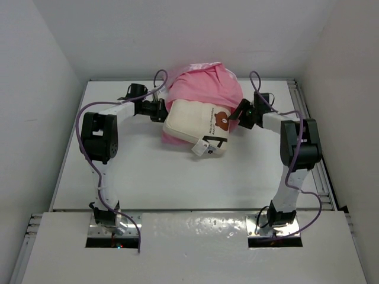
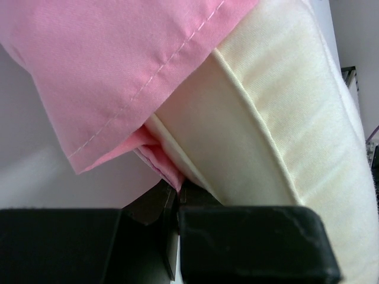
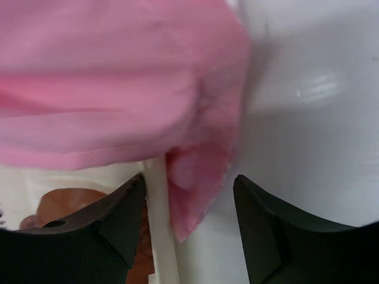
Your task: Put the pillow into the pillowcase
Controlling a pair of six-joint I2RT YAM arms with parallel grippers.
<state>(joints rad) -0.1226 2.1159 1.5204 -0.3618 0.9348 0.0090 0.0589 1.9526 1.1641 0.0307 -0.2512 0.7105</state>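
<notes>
The cream pillow (image 1: 194,125) with a brown bear print lies at the back middle of the table, its far part inside the pink pillowcase (image 1: 204,83); the near end with the white tag sticks out. My left gripper (image 1: 161,110) is at the pillow's left side. In the left wrist view it (image 2: 176,192) is shut on the pillowcase's pink hem (image 2: 155,155), next to the pillow's seam (image 2: 249,106). My right gripper (image 1: 239,115) is at the pillow's right side. In the right wrist view it (image 3: 189,201) is open, with a pink corner of the case (image 3: 195,177) and the pillow's edge (image 3: 161,231) between its jaws.
The white table (image 1: 148,177) is walled on the left, right and back. A metal rail (image 1: 323,171) runs along the table's right edge. Purple cables loop over both arms. The arm bases stand at the near edge.
</notes>
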